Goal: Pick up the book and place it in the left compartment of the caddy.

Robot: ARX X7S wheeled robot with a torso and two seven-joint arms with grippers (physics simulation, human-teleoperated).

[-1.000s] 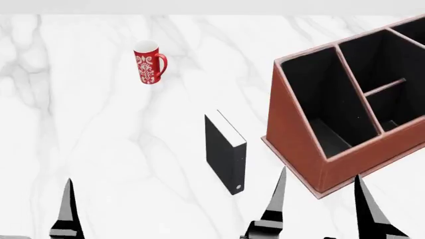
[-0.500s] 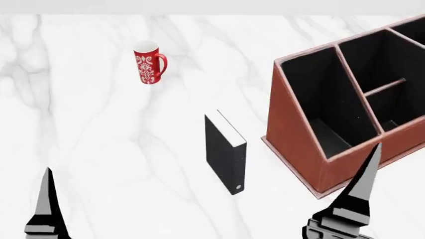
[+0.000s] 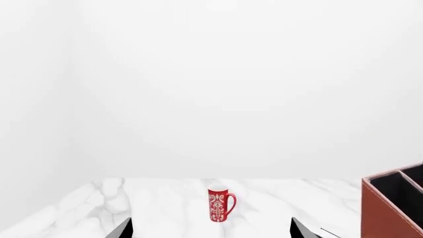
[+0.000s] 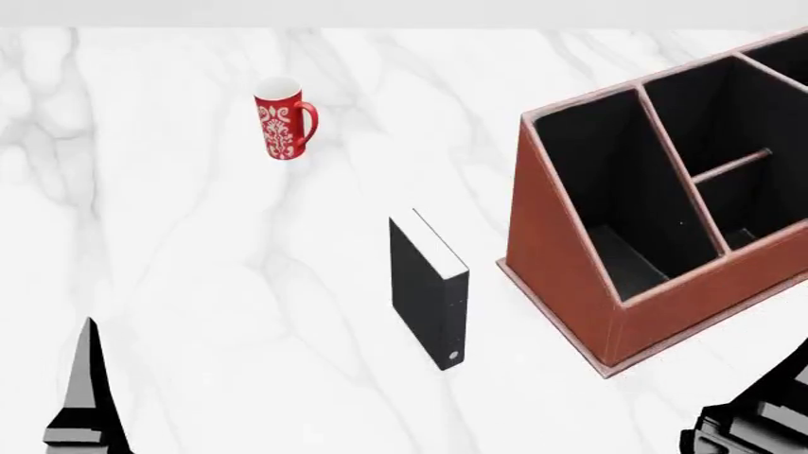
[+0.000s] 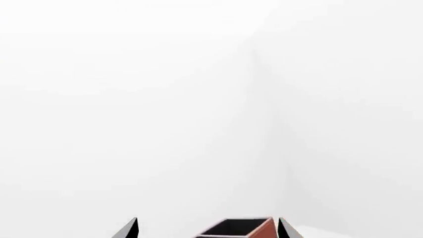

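On my head view the white marble tabletop [image 4: 227,284] carries the reddish-brown caddy [image 4: 569,255] at the right, its long left compartment [image 4: 612,189] empty of any book. The black book [image 4: 427,288] stands upright on its edge just beside the caddy's sloping brown wall, apart from it and untouched, while the red patterned mug [image 4: 286,124] sits well apart on the far side. My left hand [image 3: 210,229] and right hand [image 5: 206,228] both show their fingertips spread wide with nothing between them, each well apart from the book.
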